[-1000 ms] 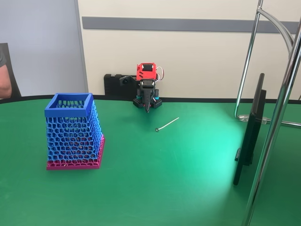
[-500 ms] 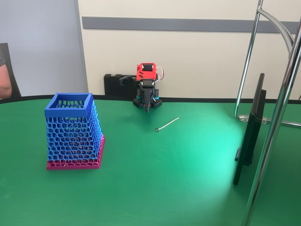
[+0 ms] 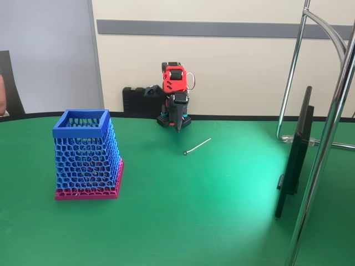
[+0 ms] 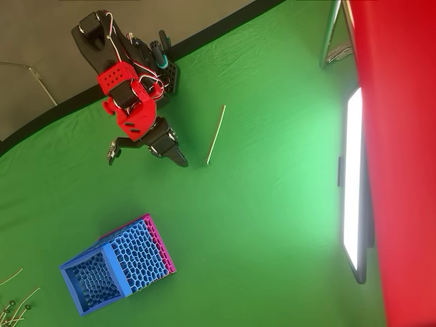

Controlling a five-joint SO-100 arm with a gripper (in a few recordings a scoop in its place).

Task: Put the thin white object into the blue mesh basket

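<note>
One thin white object [image 4: 216, 134] on table, jaws [image 4: 182, 161] state unclear

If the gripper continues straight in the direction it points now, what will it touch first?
Probably the green table. In the fixed view the gripper points down, just above the cloth. The thin white object lies beside its tip, likely just missed; depth is unclear.

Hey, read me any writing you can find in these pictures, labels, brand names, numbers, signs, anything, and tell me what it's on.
None: no readable word, number, brand or sign shows in the fixed view or the overhead view.
The blue mesh basket, the thin white object, the red arm and its gripper bear no visible markings.
The screen at the right is a blank white glare in the overhead view and seen edge-on in the fixed view.
</note>
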